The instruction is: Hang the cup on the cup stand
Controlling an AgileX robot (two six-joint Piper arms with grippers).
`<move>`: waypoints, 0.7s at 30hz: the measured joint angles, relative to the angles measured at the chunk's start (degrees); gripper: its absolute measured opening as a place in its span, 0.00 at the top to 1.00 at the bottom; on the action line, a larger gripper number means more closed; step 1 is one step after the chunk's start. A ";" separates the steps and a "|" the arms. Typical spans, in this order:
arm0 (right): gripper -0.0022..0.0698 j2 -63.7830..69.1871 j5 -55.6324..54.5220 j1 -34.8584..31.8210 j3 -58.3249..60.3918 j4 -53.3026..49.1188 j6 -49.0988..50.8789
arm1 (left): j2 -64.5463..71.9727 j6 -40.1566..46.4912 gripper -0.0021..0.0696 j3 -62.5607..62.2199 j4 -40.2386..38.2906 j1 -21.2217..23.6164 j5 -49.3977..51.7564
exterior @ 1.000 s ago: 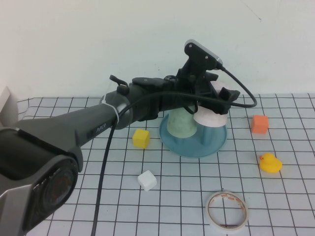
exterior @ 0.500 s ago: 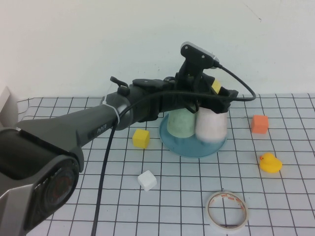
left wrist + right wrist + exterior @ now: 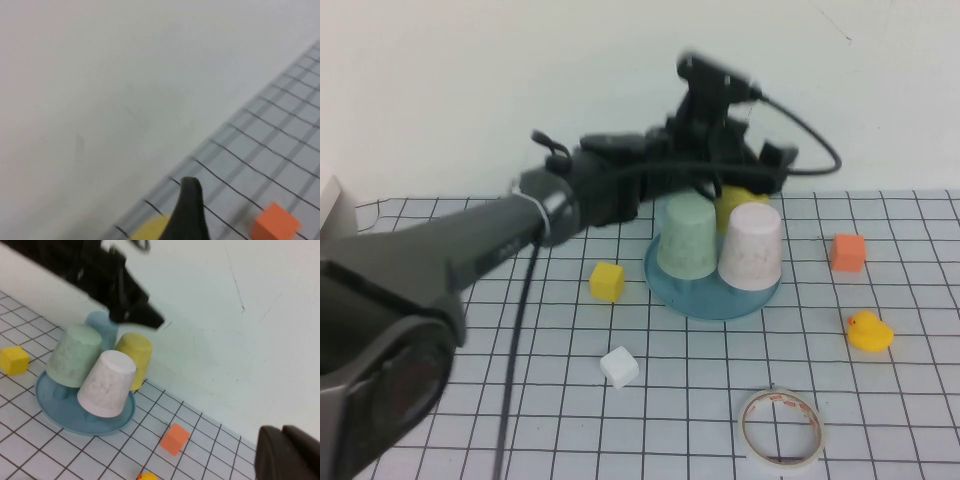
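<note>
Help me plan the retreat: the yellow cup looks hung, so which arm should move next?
Left: the left gripper, open, is above the cup on the cup stand. The right gripper, shut, sits off to the side.

The cup [image 3: 751, 246] was yellow, on a blue stand [image 3: 705, 296]. Its neighbours were a light green cup [image 3: 687, 236] and a pale pink cup.

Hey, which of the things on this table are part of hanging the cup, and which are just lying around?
Part of the job:
yellow cup, upside down on the cup stand
left gripper, open above it
right gripper, shut, off to the side

Lying about:
green cup
pink cup
yellow block
white block
orange block
rubber duck
tape roll
</note>
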 joint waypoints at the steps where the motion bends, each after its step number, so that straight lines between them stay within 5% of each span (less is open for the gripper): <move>1: 0.97 0.00 0.00 0.00 0.00 0.00 0.00 | -0.93 0.66 0.20 0.00 0.00 0.00 -1.07; 6: 0.97 0.00 0.00 0.00 0.00 0.00 0.00 | -7.63 4.02 0.30 0.00 -0.09 0.00 -8.26; 21: 0.97 0.00 0.00 0.00 0.00 0.00 0.00 | -35.13 17.86 0.85 1.19 0.46 0.00 -21.71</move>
